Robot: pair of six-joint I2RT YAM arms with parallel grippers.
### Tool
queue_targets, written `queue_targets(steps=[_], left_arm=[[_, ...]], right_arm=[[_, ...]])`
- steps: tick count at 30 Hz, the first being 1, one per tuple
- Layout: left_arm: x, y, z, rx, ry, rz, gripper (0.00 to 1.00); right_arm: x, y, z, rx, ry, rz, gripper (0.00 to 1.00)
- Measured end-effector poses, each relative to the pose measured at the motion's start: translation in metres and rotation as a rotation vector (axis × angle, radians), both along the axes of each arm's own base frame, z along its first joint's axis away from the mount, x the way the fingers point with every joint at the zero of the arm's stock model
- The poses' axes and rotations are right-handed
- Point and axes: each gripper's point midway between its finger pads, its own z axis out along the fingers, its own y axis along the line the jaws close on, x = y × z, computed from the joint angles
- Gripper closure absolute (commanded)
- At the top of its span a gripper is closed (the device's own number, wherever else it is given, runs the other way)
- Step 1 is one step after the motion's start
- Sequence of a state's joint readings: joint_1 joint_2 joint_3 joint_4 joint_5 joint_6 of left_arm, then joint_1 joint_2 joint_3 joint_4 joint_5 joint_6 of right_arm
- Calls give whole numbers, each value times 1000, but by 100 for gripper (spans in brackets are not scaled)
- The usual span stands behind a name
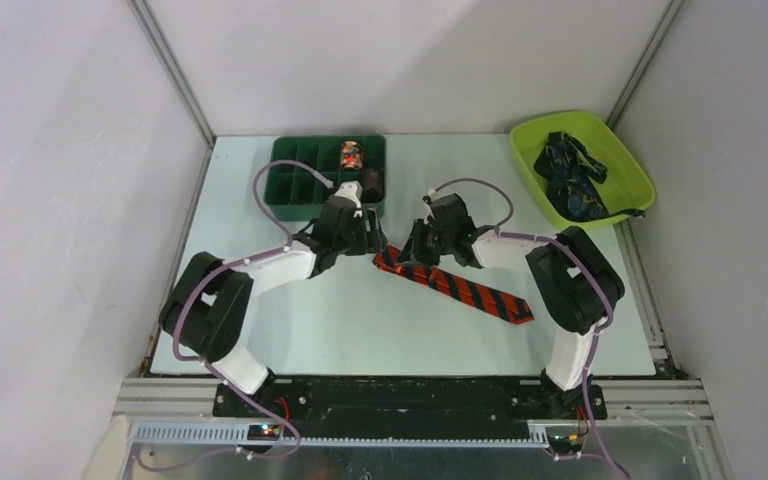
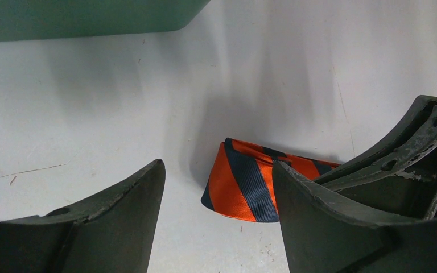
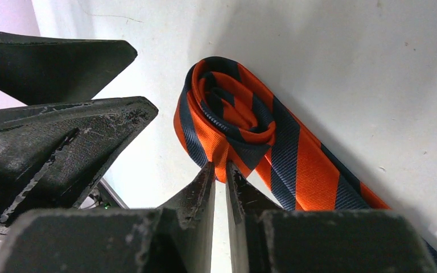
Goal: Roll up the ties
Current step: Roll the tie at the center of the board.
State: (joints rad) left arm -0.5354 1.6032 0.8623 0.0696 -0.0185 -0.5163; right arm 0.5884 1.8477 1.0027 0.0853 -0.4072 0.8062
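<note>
The right tool [image 3: 221, 170] has its jaws drawn narrow, almost together. From its wrist view a fold of the red-orange tie [image 3: 296, 159] appears to be nipped between the tips, right at the underside of the coiled end. That coil is only a couple of turns, loose and slightly oval, and stands on its edge on the white surface [image 1: 360, 330]. The left tool [image 2: 217, 168] is spread wide and holds nothing. It sits low just beside the coil, and its wrist view shows the striped end lying between and just beyond its two fingers. From the coil, the unrolled part of the tie runs flat and diagonally across the surface toward the right arm's base and ends in its pointed tip. Farther out, a green compartment tray [image 1: 295, 185] at the back holds a finished roll [image 1: 351, 155]. A lime bin [image 1: 628, 170] at the far right corner holds the dark navy ties [image 1: 570, 185] in a heap. The step in hand looks like the early winding of this tie: the roll is started but most of its length is not yet taken up. The next move likely calls for the right tool to turn the coil along the flat strip while the left tool steadies its side. The wraps need to stay stacked and tight, because the slippery fabric could spring open or telescope sideways if the pinch loosens.
</note>
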Motion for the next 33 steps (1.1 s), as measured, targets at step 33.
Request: queue_targets(steps=[33], left_arm=[[-22,-13,-38,-96,67,-80,31]], right_arm=[[-2,4,-12,-5,19,-1,86]])
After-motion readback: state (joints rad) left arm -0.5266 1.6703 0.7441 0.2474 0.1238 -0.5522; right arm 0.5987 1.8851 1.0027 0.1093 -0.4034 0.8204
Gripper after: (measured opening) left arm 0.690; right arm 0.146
